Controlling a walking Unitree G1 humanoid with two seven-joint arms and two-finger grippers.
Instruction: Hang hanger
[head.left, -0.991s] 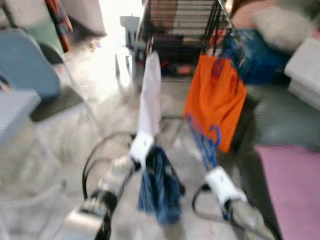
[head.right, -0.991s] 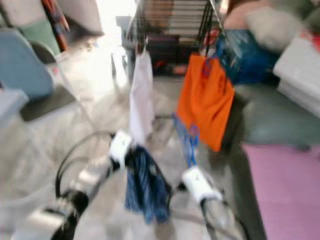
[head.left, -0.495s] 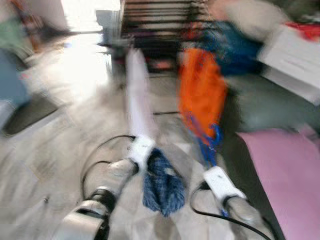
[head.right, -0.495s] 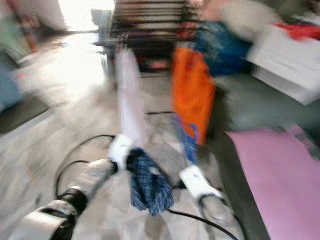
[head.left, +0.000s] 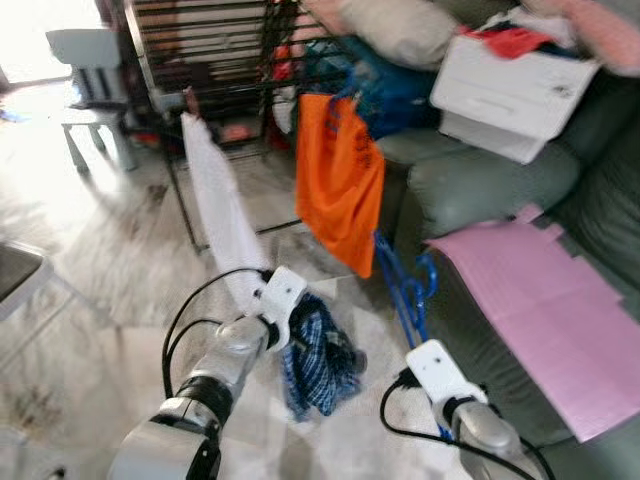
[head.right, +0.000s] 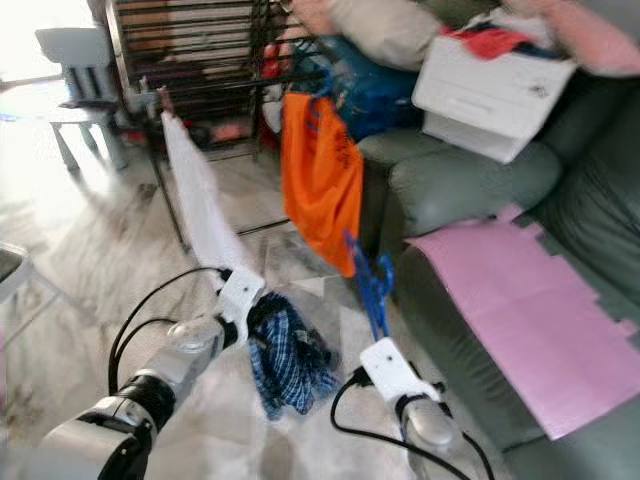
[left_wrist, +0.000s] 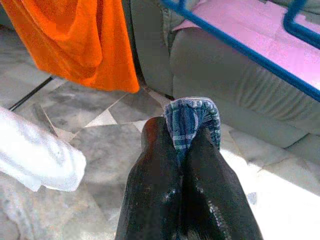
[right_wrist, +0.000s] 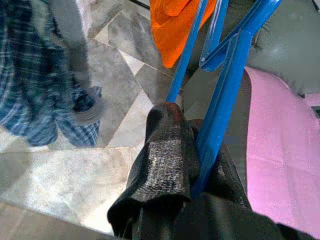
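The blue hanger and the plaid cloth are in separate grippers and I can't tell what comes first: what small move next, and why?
Probably bring the blue hanger across toward the plaid cloth. The right gripper is shut on the hanger, the left gripper is shut on a fold of the cloth, and the two hang apart, so the cloth isn't on the hanger yet.

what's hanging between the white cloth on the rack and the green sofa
An orange bag hangs between the white cloth and the green sofa, seen in both eye views.
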